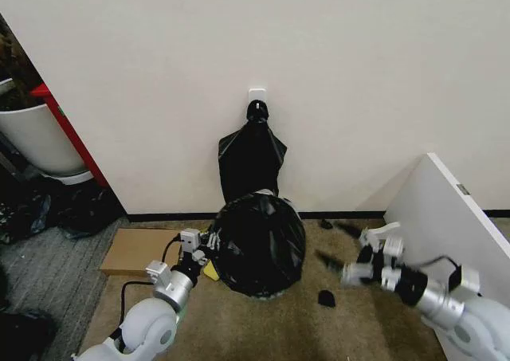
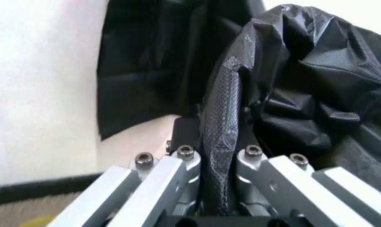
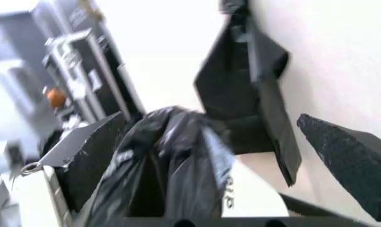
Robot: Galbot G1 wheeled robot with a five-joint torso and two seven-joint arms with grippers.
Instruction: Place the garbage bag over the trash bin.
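Far left: a white tub (image 1: 36, 142) stands by the wall, well apart from the work.
Floor, left: a flat cardboard sheet (image 1: 139, 251) lies on the carpet (image 1: 263, 321), just beside the left arm.
Left hand (image 1: 209, 245): pressed against the left side of the bag (image 1: 259, 244); in the left wrist view its metal fingers (image 2: 177, 172) are closed on a fold of black plastic (image 2: 222, 137), pinched between them.
Centre: the bag, glossy and crinkled, is draped over a rounded shape on the floor at the foot of the wall; the bin under it is hidden, so its rim cannot be made out.
Wall above: a knotted bunch of black bags (image 1: 252, 158) droops from a white hook (image 1: 256, 98), hanging just behind the draped bag.
Floor, right of centre: a small black scrap (image 1: 326, 298) lies on the carpet.
Right hand (image 1: 339, 253): held in the air to the right of the bag, clear of it, black fingers (image 1: 328, 260) spread apart and holding nothing.
Far right: a white board (image 1: 454, 217) leans at the edge.
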